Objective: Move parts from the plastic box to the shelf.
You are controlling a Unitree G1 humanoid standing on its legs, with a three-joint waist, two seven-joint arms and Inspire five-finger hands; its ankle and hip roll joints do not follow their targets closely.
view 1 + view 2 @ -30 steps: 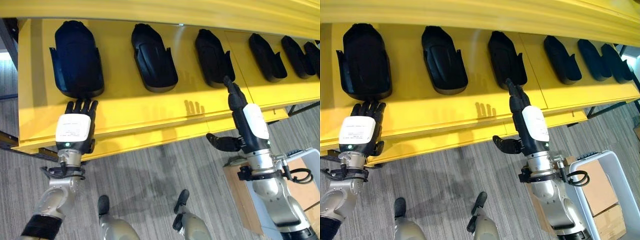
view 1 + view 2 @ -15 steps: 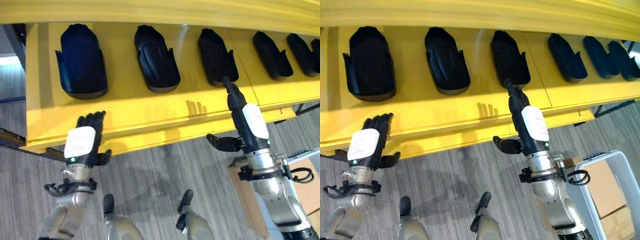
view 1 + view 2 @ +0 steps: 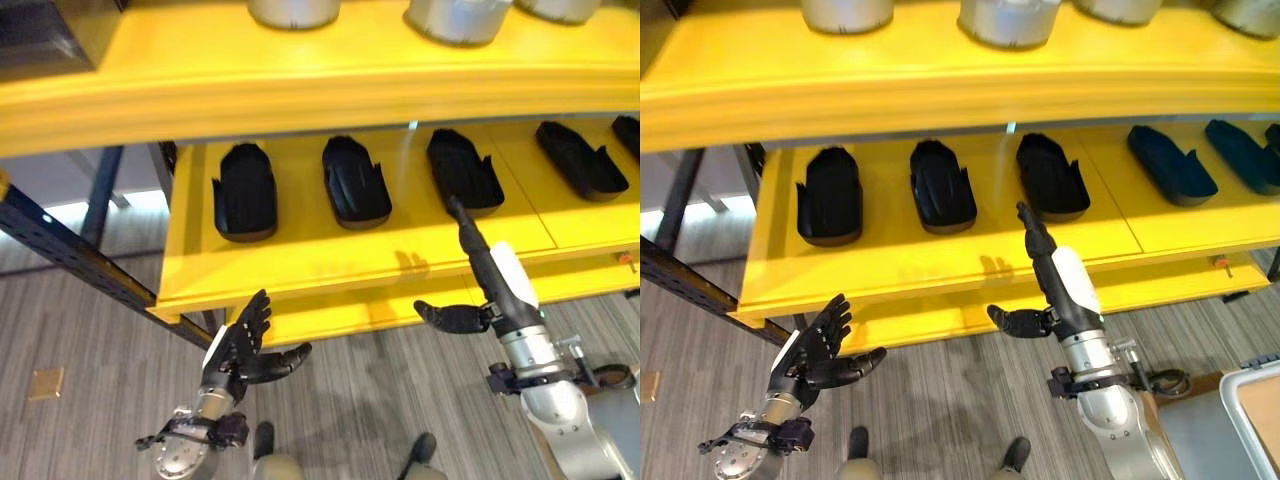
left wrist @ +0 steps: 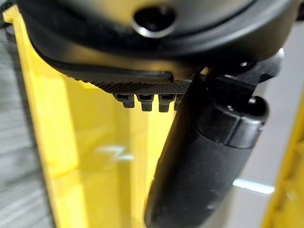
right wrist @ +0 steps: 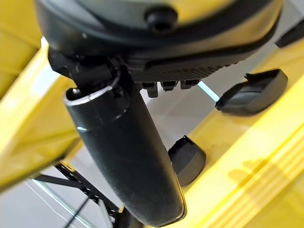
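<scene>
In the left eye view, a row of dark parts (image 3: 355, 183) was seen lying on the yellow shelf (image 3: 300, 262), under an upper shelf board (image 3: 300, 75) on which grey cylinders (image 3: 460, 15) stood, cut off at the picture's top. The whole scene had shifted against the earlier pictures, so the camera was judged to have moved. The left hand (image 3: 240, 345), which a second ago had lain at the shelf's front edge just below the leftmost part (image 3: 244, 192), was now raised clear of the shelf over the floor, fingers spread apart and nothing held. The right hand (image 3: 490, 280) was kept stretched toward the third part (image 3: 463, 171), its straight fingers reaching the part's near end; contact could not be confirmed. This was taken to mean that a placement was finished and a return for another part was due. In the right eye view the same layout was repeated, with the pale corner of a bin (image 3: 1255, 405) cut off at the lower right; whether it was the plastic box, and what it held, could not be told. In the left wrist view yellow shelf surface, grey floor and a pale background were made out past the open hand. In the right wrist view, two parts (image 5: 249, 92) were seen on the shelf past the thumb (image 5: 128, 156), and nothing was gripped.
</scene>
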